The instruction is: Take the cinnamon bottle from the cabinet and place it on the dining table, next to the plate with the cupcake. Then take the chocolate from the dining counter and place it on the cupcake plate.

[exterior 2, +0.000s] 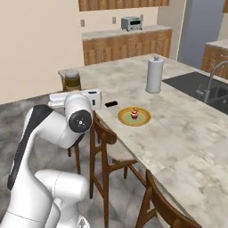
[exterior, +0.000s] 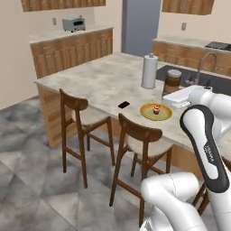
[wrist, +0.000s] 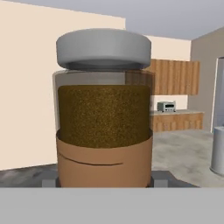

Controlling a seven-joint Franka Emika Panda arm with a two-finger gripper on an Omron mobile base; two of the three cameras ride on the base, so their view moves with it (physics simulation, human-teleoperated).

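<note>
Gripper: in the hand view the gripper (wrist: 105, 183) pinches the cinnamon bottle (wrist: 104, 111) low on its sides, one dark fingertip (wrist: 49, 178) on each flank of the brown label.
Cinnamon bottle: upright, grey cap on top, brown powder behind clear glass. In the left base view it (exterior: 172, 81) hangs just ahead of the white hand, above the dining table (exterior: 103, 81), between the paper towel roll (exterior: 149, 71) and the sink's edge. In the right base view it (exterior 2: 72, 80) sits at the table's far left corner; whether it touches the top or floats over it cannot be told.
Plate: yellow plate (exterior 2: 134, 116) near the table's front edge, by the chairs; a cupcake (exterior 2: 134, 113) stands at its centre.
Chocolate: small dark bar (exterior 2: 111, 103) flat on the table, just beside the plate, toward the table's left end, apart from the rim.
Paper towel roll: upright, further in from the plate, toward the sink (exterior 2: 196, 84).
Chairs: three wooden chairs (exterior: 142, 140) tucked against the front edge.
Back counter: a toaster (exterior: 74, 24) against the wall.
</note>
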